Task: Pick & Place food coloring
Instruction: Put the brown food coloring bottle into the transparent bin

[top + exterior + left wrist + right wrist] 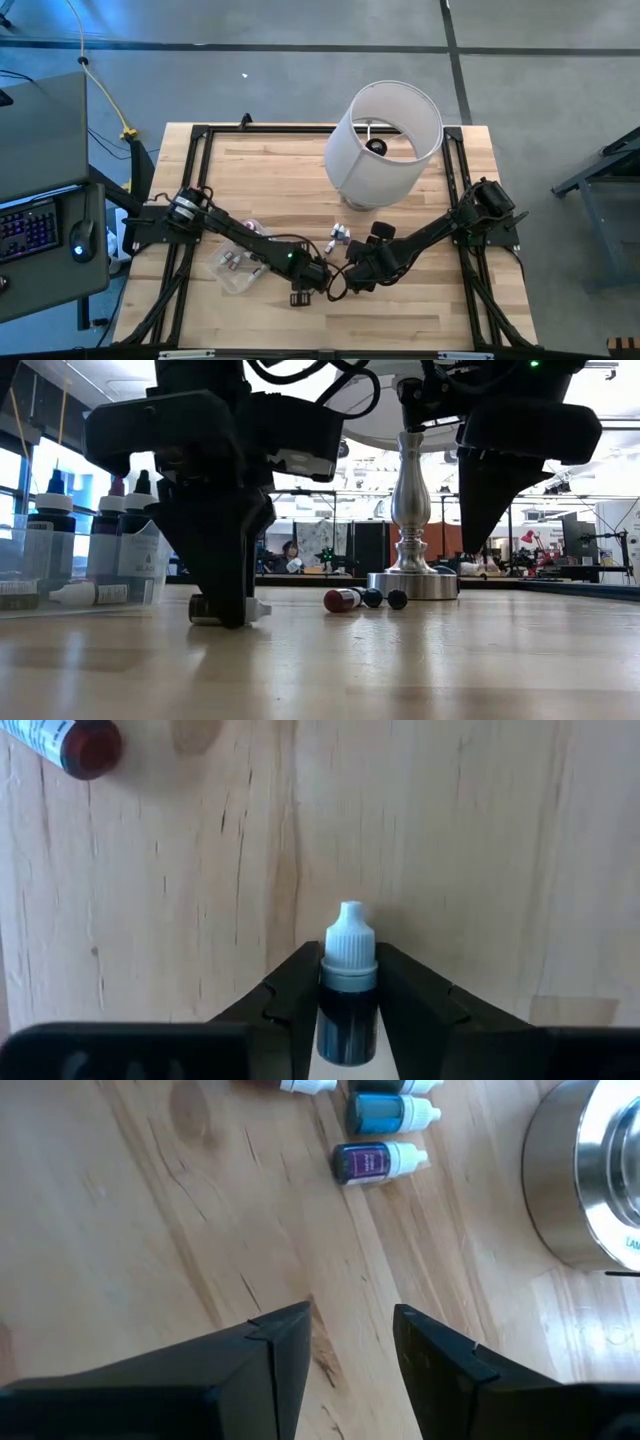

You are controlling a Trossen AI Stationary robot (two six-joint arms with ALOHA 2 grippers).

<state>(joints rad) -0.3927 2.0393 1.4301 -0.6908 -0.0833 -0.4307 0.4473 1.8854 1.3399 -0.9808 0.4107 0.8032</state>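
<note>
Bottle [349, 982] of dark food coloring sits between my left gripper's [349, 1010] fingers, lying flat on the table [400, 310], white cap pointing to my right. Only my wrist view shows the pinch; from table height my fingers hide most of it. My right gripper [350, 1342] hangs part-open, holding nothing, loose bottles [380, 1160] ahead.

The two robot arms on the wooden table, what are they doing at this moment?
The left gripper is low on the table, with a dark food coloring bottle lying between its fingers. The right gripper hangs open and empty nearby, facing a few more bottles lying beside the lamp base. A clear tub at the left already holds several bottles.
</note>
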